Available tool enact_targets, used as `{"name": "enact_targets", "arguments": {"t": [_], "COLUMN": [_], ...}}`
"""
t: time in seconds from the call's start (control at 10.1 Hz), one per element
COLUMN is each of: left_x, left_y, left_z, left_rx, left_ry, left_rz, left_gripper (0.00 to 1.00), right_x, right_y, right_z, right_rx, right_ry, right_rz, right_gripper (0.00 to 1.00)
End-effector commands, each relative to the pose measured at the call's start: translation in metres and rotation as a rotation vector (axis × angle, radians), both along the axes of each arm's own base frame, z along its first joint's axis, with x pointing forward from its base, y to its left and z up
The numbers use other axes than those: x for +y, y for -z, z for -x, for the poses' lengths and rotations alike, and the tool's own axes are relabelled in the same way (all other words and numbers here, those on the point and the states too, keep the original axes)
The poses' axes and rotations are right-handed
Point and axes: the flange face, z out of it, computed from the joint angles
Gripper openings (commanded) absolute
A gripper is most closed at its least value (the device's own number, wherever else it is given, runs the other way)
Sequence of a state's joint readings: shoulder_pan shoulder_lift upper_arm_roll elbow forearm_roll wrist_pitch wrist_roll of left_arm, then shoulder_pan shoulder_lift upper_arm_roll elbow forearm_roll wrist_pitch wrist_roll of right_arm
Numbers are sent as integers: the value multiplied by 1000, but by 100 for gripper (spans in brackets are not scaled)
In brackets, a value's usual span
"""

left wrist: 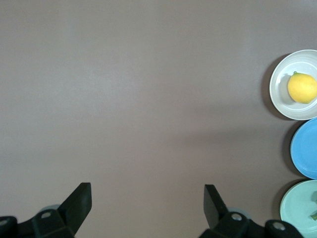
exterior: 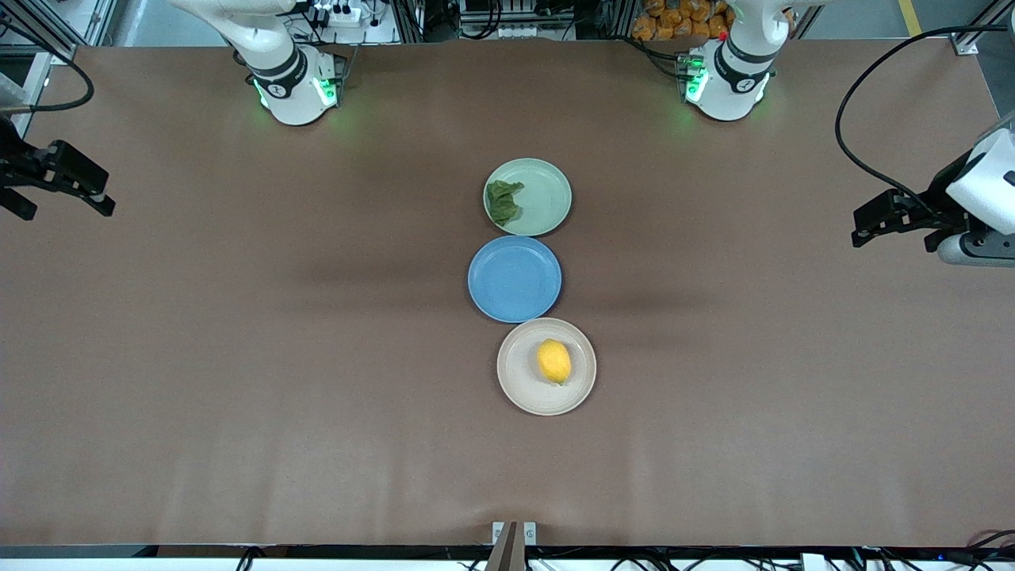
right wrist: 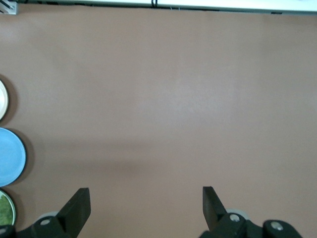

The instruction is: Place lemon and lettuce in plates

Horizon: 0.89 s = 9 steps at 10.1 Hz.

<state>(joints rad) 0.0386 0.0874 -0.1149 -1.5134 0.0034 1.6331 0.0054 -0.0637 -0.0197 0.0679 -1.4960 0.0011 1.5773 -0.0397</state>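
The right tool (exterior: 99, 202) hangs above bare brown bench (exterior: 238, 357) at the right arm's end, its two fingers spread wide with nothing between them; the right wrist view shows only bench surface in the gap. That arm looks parked.

In the middle of the bench three plates sit in a column. The round, shallow pale green plastic plate (exterior: 547, 194) is closest to the robot bases and carries the flat, crinkled dark-green lettuce leaf (exterior: 503, 201) against the part of its rim toward the right arm's end. Touching it, nearer the front camera, is a round blue plastic plate (exterior: 515, 278), which holds nothing. Nearest the camera is the round beige-pink plastic plate (exterior: 523, 381), with the small oval bright-yellow lemon (exterior: 553, 361) resting inside it, a little off centre.

The left tool (exterior: 860, 230) hovers above bare bench at the left arm's end, also fully spread and holding nothing.

Both items appear to be in their plates, so the work seems done. The sound course is to keep both arms clear of the column, since a stray sweep could roll the lemon or lift the leaf off its rim.
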Motion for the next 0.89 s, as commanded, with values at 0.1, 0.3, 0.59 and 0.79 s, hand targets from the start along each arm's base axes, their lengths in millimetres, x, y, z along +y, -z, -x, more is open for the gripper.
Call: {"name": "enact_targets", "arguments": {"t": [0.1, 0.3, 0.59, 0.79], "left_x": [1, 1, 0, 0], "left_y": [-6, -6, -6, -6], "left_z": [2, 2, 2, 2], "left_rx": [-6, -4, -4, -4], "left_ry": [0, 1, 6, 6], "left_rz": [3, 3, 3, 3], "left_gripper": [100, 100, 100, 100], "right_x": [-3, -5, -7, -8], "right_y": [0, 2, 4, 4], "right_z": [-1, -1, 1, 1], "right_rx": [21, 30, 53, 53], "right_ry": [-13, -9, -4, -2], "right_rz": [-12, -9, -11, -11], "right_gripper": [100, 100, 100, 100]}}
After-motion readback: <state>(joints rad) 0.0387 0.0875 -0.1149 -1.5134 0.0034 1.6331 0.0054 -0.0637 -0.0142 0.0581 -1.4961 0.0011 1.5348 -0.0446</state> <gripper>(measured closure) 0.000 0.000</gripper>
